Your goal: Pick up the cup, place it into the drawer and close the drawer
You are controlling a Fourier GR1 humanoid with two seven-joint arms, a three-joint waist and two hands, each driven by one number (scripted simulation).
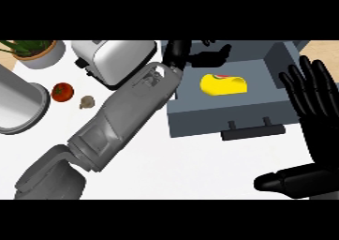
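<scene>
Left of the drawer (pixel 200 123): potted plant (pixel 35 50), pot (pixel 13 105), tomato (pixel 62 91), toaster (pixel 117 58). Left hand (pixel 207 57) at the drawer's far edge, fingers relaxed, holding nothing. Yellow cup (pixel 224 84) lies on its side inside the drawer — placing looks done. Drawer open; closing remains. Right hand (pixel 314 122) just right of drawer, fingers spread, resting.

Toaster (pixel 117 58) and tomato (pixel 62 91) left of the open drawer (pixel 200 123).
</scene>
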